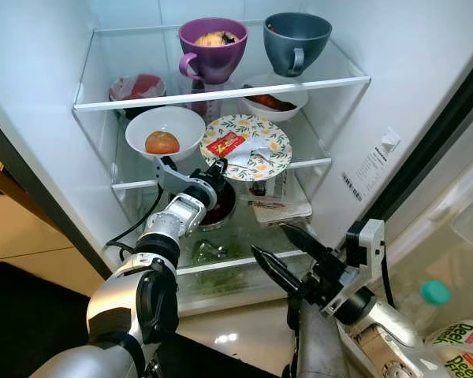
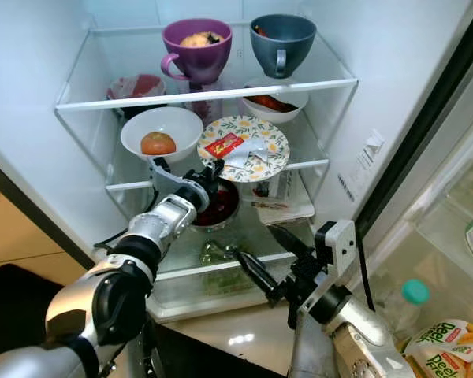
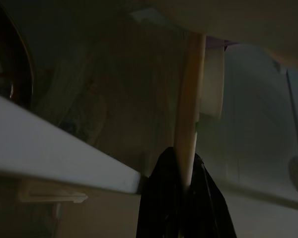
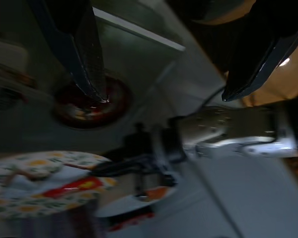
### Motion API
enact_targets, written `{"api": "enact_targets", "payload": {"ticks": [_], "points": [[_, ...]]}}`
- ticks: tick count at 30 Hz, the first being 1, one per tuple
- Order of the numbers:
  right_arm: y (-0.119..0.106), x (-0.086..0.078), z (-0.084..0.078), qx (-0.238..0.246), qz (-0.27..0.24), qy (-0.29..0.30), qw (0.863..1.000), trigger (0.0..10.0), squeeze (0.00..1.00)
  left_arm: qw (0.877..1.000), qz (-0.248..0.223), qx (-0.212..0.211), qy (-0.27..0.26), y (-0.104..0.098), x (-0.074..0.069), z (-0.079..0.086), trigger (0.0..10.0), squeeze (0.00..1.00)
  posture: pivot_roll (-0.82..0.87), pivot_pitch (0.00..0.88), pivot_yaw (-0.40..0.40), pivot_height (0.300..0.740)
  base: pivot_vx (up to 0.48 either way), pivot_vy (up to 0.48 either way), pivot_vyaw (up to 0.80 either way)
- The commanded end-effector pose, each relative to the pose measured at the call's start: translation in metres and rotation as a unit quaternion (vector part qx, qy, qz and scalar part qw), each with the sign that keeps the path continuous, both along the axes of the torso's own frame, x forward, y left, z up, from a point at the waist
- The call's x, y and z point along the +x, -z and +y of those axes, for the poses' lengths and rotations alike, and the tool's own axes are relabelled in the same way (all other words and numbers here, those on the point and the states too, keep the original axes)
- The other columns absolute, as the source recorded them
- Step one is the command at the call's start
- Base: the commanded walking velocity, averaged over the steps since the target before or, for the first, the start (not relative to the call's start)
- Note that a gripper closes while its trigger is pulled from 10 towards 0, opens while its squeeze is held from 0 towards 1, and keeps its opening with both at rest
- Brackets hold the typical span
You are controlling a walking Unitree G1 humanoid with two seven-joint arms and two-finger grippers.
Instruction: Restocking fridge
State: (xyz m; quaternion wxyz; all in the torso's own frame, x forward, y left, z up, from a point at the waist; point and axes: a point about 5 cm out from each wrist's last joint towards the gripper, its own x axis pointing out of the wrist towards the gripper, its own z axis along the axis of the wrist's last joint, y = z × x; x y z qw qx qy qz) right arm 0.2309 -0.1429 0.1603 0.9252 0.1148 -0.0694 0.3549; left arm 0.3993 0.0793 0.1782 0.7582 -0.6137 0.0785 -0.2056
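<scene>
Now left gripper [image 1: 217,170] clamped on floral plate [image 1: 256,146] near rim, plate lying flat; right gripper [image 1: 280,250] spread, empty.

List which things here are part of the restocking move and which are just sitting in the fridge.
In play: left claw, shut on the floral plate at its near rim; right claw, open, in front of the fridge.

Just sitting: white bowl with an apple, purple mug, grey mug.
</scene>
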Motion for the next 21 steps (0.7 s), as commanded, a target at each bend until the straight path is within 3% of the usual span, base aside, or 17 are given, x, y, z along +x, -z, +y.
{"api": "enact_targets", "payload": {"ticks": [1, 21], "points": [[0.002, 0.0, -0.001, -0.003, 0.0, 0.009, 1.0, 10.0, 0.0, 0.999, -0.025, 0.008, -0.02, -0.016, 0.007, 0.012, 10.0, 0.0, -0.12, 0.28, 0.031, 0.375, 0.0, 0.0, 0.0], [-0.002, -0.004, 0.0, 0.004, -0.005, 0.011, 1.0, 10.0, 0.0, 0.997, -0.045, 0.013, -0.062, -0.048, 0.018, 0.023, 10.0, 0.0, -0.15, 0.292, 0.031, 0.375, 0.0, 0.0, 0.0]]}}
